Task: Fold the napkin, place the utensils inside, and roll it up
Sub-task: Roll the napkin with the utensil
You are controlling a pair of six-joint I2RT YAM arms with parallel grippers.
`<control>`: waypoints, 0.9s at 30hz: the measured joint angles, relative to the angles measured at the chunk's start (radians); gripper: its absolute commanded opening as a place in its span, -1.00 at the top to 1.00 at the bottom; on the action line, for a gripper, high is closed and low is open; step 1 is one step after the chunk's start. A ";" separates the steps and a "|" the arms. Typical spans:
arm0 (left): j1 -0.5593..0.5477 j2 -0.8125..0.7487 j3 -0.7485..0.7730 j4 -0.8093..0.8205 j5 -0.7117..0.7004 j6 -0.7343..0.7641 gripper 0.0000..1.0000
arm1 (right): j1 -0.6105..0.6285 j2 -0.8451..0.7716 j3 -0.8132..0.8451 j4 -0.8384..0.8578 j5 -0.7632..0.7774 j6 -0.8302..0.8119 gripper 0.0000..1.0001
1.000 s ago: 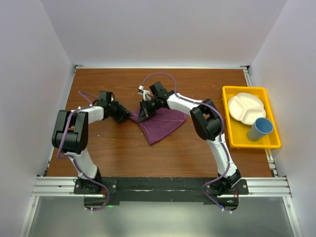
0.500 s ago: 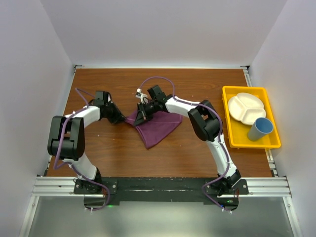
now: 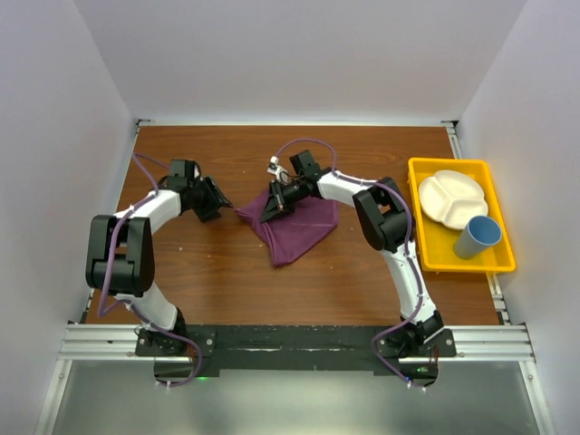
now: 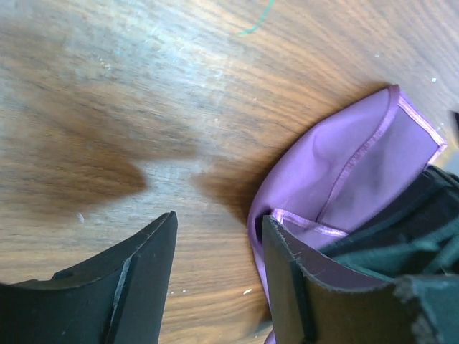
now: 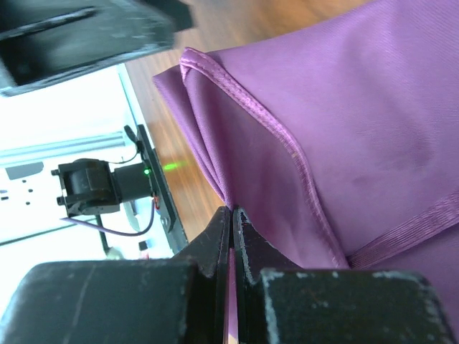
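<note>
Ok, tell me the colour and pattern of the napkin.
Plain plum purple, no pattern; the napkin shows best in the right wrist view.

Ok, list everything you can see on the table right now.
Table: one, brown wood, under everything.
Napkin: one, purple, mid-table, partly folded over.
Tray: one, yellow, at the table's right edge.
Plate: one, white, divided, in the tray's far part.
Cup: one, blue, in the tray, nearer than the plate.
Left gripper: one, black, open over bare wood just left of the napkin.
Right gripper: one, black, shut on the napkin near its left corner.
</note>
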 measured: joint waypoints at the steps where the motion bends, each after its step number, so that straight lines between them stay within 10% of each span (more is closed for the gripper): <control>1: 0.000 -0.007 0.000 0.000 0.000 0.003 -0.12 | -0.003 0.007 0.000 0.000 -0.002 0.002 1.00; 27: -0.122 0.002 -0.102 0.329 0.244 -0.089 0.68 | -0.047 0.037 -0.028 -0.057 0.029 -0.006 1.00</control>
